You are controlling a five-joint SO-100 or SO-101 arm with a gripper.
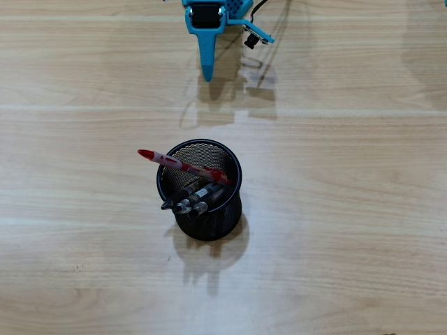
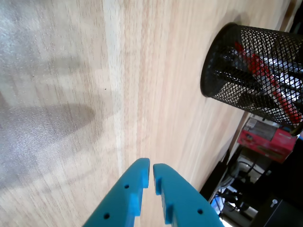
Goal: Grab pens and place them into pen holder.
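Observation:
The black wire-mesh pen holder stands upright in the middle of the wooden table; in the wrist view the pen holder appears at upper right. Inside it lean a red-and-clear pen, its tip poking over the left rim, and three black-and-clear pens. Through the mesh the red pen shows in the wrist view. My blue gripper hangs at the table's far edge, well away from the holder. Its fingertips nearly touch, with nothing between them: gripper shut.
The table edge runs diagonally at lower right in the wrist view, with a red box and cables below it. A black cable and small camera sit beside the arm at the top.

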